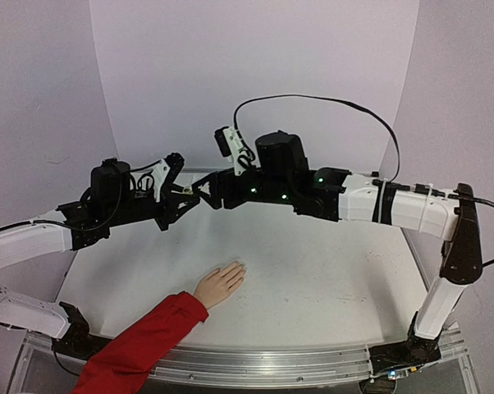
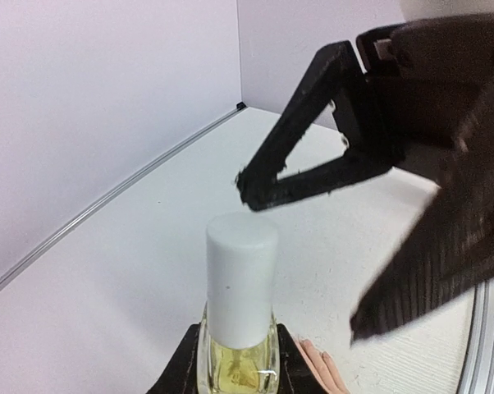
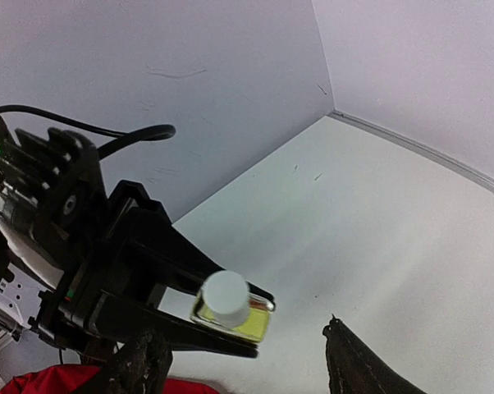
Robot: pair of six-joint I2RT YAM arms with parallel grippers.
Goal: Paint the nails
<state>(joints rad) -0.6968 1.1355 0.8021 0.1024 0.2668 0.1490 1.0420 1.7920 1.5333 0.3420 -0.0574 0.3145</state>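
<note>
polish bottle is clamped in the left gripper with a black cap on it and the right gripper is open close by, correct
Not quite: the left wrist view shows the cap is white, not black. The rest holds: the polish bottle is clamped in the left gripper, and the right gripper is open close by.

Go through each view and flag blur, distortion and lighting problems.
Top external: even, soft light; table rail bows from lens distortion. Left wrist: white cap sharp, near dark finger blurred. Right wrist: its own fingers dark and soft, bottle blurred.
</note>
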